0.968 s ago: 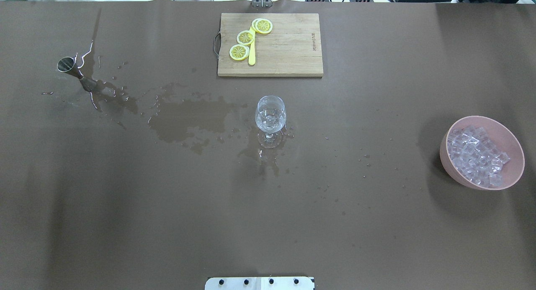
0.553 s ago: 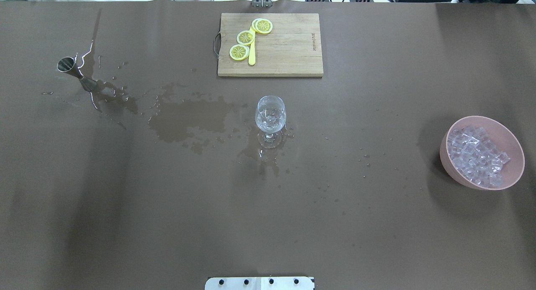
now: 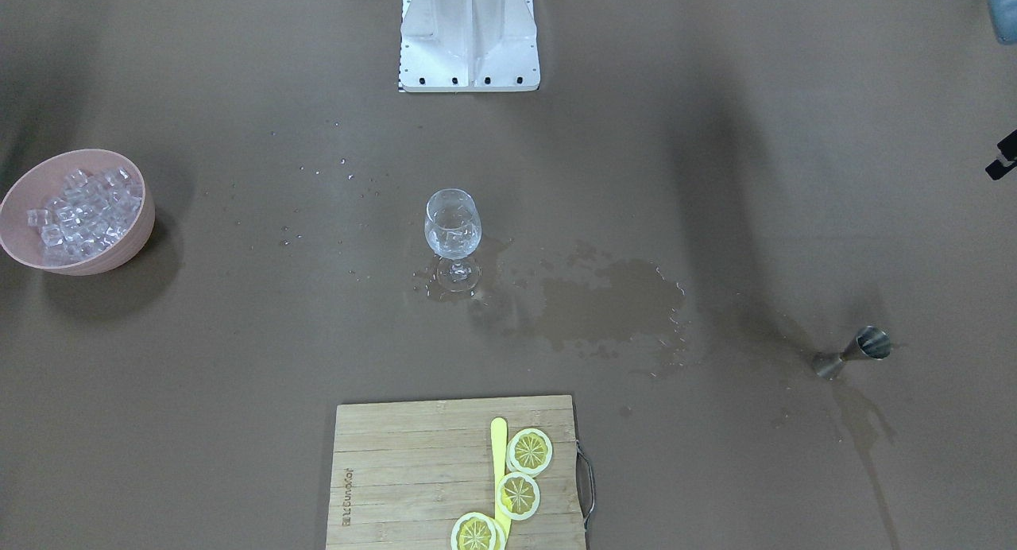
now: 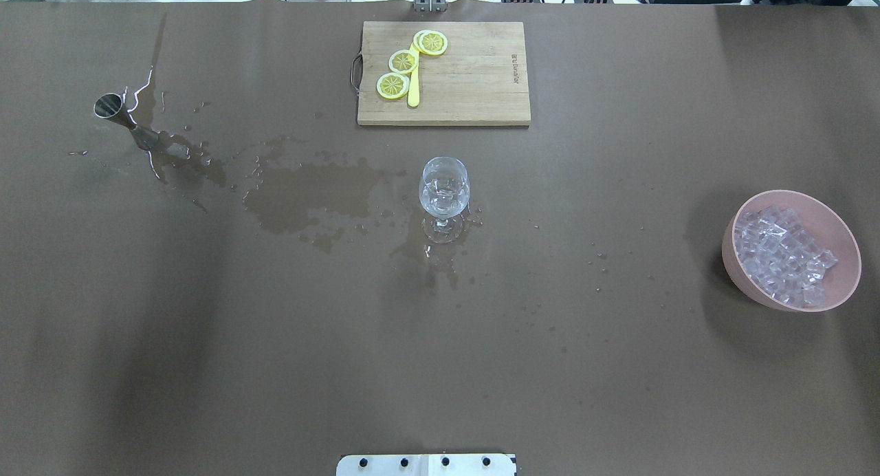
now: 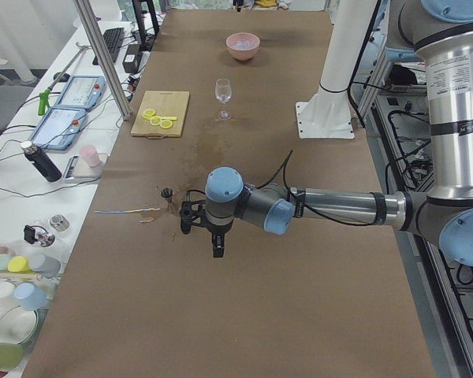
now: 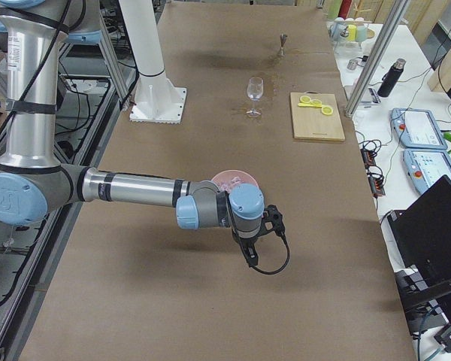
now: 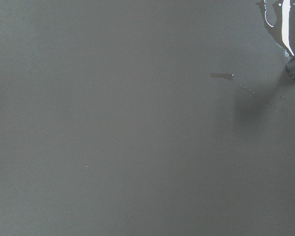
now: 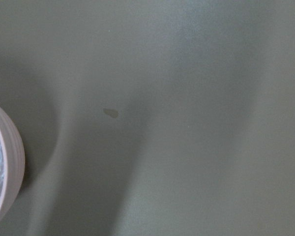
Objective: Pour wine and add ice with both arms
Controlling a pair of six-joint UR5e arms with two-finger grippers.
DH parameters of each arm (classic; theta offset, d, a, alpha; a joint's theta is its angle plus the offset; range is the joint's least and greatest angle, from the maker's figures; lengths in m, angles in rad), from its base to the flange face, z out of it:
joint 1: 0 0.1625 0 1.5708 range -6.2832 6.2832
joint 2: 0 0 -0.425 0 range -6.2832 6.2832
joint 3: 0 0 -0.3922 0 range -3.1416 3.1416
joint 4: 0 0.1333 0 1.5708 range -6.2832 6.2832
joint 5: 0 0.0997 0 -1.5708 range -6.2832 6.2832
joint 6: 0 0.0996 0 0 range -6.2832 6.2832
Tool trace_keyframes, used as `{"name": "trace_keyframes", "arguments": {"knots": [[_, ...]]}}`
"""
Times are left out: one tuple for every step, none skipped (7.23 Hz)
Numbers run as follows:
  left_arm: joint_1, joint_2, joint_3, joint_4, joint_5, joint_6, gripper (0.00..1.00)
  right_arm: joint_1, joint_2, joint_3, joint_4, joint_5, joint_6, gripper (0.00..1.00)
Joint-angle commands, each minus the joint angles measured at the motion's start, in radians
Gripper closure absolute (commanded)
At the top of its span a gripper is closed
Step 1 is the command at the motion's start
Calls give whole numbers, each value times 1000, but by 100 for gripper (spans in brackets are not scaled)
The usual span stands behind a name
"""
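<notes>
A stemmed wine glass (image 4: 444, 187) stands mid-table and holds a little clear wine (image 4: 443, 203) with what looks like an ice cube; it also shows in the front view (image 3: 452, 224). A pink bowl (image 4: 842, 232) of ice (image 4: 780, 256) sits at the right. A steel jigger (image 4: 127, 122) stands at the far left. My left gripper (image 5: 217, 250) hovers near the jigger (image 5: 167, 193), seen only from the side; it is open. My right gripper (image 6: 249, 259) hovers beside the bowl (image 6: 237, 177); it is open.
A wet spill (image 4: 309, 194) spreads between jigger and glass, with drops around the glass foot. A wooden cutting board (image 4: 474, 84) with lemon slices (image 4: 403, 61) and a yellow knife lies at the far edge. The white pedestal (image 3: 469, 33) stands at the near edge.
Nothing on the table has moved. Only the soft shadow on the left half of the table has shifted slightly.
</notes>
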Motion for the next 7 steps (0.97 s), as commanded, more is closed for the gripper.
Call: {"name": "trace_keyframes", "arguments": {"knots": [[6, 1, -5, 3, 16, 123, 2, -1, 6, -1, -10, -11, 1, 0], [4, -3, 19, 6, 31, 259, 2, 1, 0, 7, -10, -11, 1, 0], [1, 6, 26, 6, 85, 288, 2, -24, 9, 7, -48, -31, 7, 0], [-5, 6, 5, 5, 85, 290, 2, -47, 68, 10, -167, -107, 6, 0], [-41, 7, -67, 9, 47, 290, 2, -53, 108, 1, -238, -150, 4, 0], [-45, 6, -36, 8, -12, 290, 2, -47, 90, 84, -246, -114, 0, 0], [-42, -14, 37, 2, -24, 291, 2, -42, 46, 155, -268, -109, -2, 0]]}}
